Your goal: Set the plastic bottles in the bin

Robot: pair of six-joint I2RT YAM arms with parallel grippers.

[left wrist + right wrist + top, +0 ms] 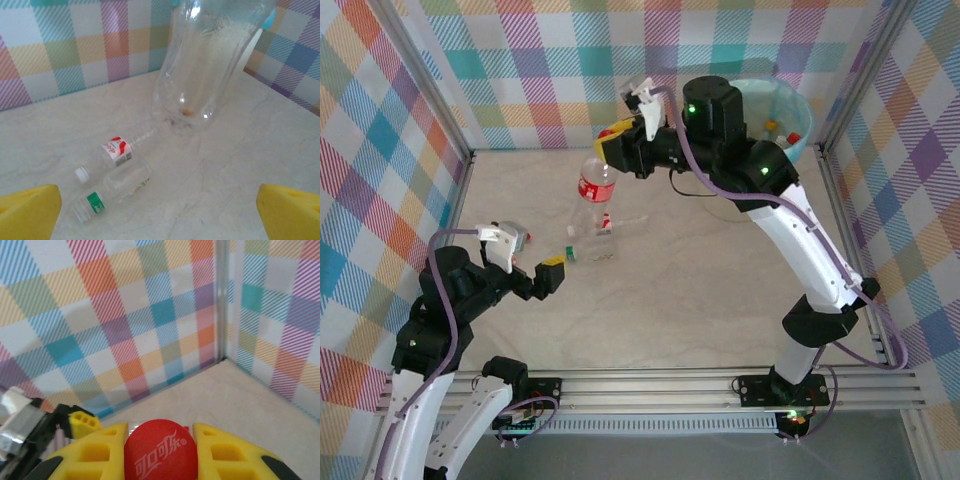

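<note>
We see the right gripper (612, 138) clenched on a bottle (597, 192) by its cap (159, 447), upper center. The left gripper (160, 220) gapes, lower left. 2 small bottles (117, 151) (112, 192) lie mid-table; the bin (805, 130) sits upper right.

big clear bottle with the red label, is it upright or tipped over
upright: the bottle is neck-up, its red cap pinched in the right hand, base pointing down
</note>
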